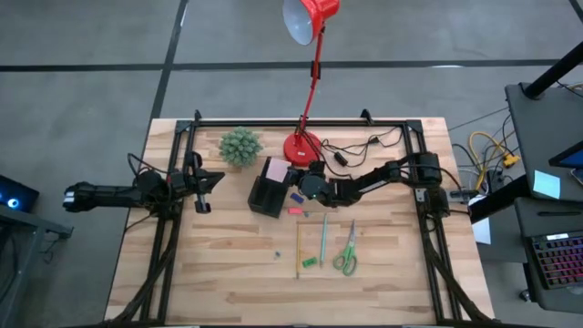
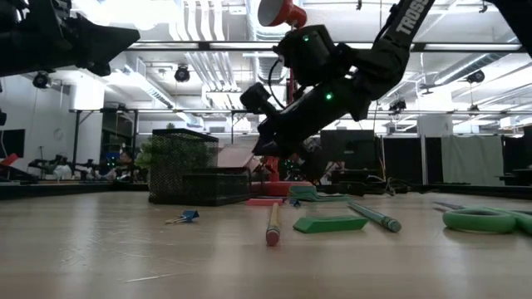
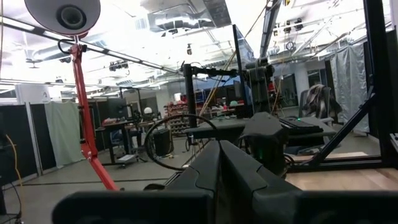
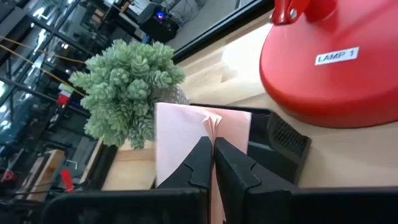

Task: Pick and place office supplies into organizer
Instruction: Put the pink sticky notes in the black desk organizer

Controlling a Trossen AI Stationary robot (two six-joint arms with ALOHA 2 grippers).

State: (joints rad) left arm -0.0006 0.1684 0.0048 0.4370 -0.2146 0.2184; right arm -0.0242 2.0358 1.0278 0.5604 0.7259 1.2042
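— Right gripper (image 4: 213, 152): shut tight on the pink pad (image 4: 186, 137), over the black organizer (image 1: 268, 195) mid-frame.
— Left gripper (image 3: 217, 163)?
— Shut, empty, at left.
— The table (image 1: 228, 273)?
— Wood, with scissors (image 1: 346, 253), pencil (image 1: 298, 248), pen (image 1: 322, 239).
— Words?
— "LAMP 1" on the red lamp base (image 4: 329, 74).

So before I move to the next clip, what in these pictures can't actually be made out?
- Inside of the organizer: the high view is too small to show it, mesh walls hide it in the low view.
- Tiny piece on the table: too small to identify.
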